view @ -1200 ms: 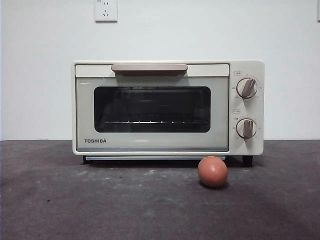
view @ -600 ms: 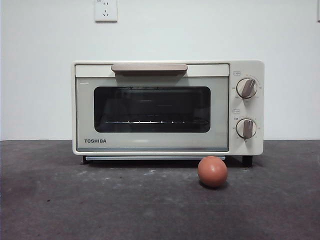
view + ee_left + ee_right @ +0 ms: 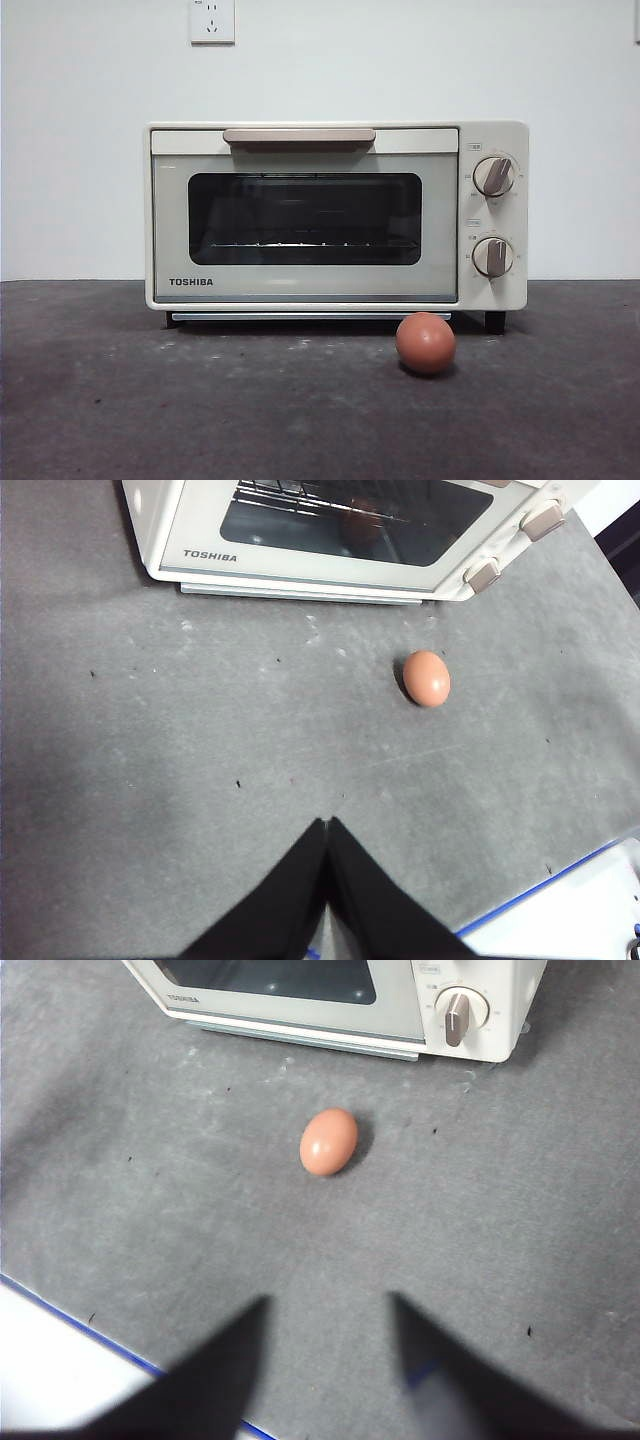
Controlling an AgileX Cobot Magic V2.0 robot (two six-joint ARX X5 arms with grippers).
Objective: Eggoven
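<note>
Right now both arms are hanging back above the table (image 3: 120,400): the right tool (image 3: 325,1360) is holding its jaws spread, the left tool (image 3: 328,880) is keeping them pressed together. Further out, the egg (image 3: 425,343) is lying just before the oven (image 3: 335,215), below its knobs. The door is looking closed, so pulling the handle (image 3: 299,136) down likely comes first. Through the glass, only a bare rack is showing.

The front view looks level across the surface (image 3: 120,400), facing the oven (image 3: 300,215) door squarely at close range. Both wrist views look steeply down from above the surface, angled toward the oven front. All three views share the egg (image 3: 425,343) and the oven's lower front.
</note>
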